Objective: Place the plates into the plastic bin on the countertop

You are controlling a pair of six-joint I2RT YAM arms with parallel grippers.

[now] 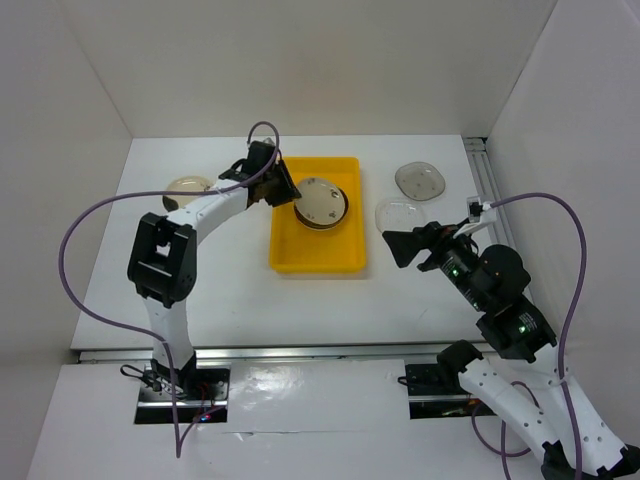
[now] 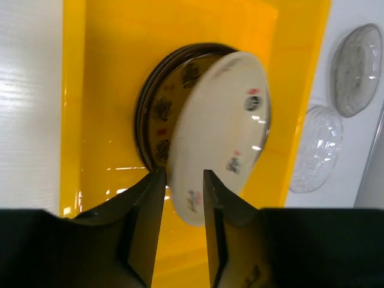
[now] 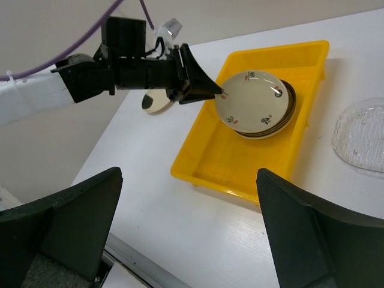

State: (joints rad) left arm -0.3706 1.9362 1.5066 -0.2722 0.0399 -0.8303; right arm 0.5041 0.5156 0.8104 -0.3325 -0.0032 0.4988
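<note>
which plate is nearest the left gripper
The cream plate topping the stack in the yellow bin; its rim sits between the fingers of the left gripper. The clear plate, grey plate and blotched plate lie on the table.

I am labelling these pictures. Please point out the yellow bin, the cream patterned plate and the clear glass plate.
yellow bin (image 1: 315, 250): top view, bare floor near its front wall.
cream patterned plate (image 2: 219, 132): left wrist view, middle of its face.
clear glass plate (image 1: 398, 212): top view, its centre.

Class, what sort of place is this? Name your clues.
Probably a robot lab booth, not a kitchen: bare white walls enclose a plain white tabletop, with two white robot arms bolted by its metal rail.
</note>
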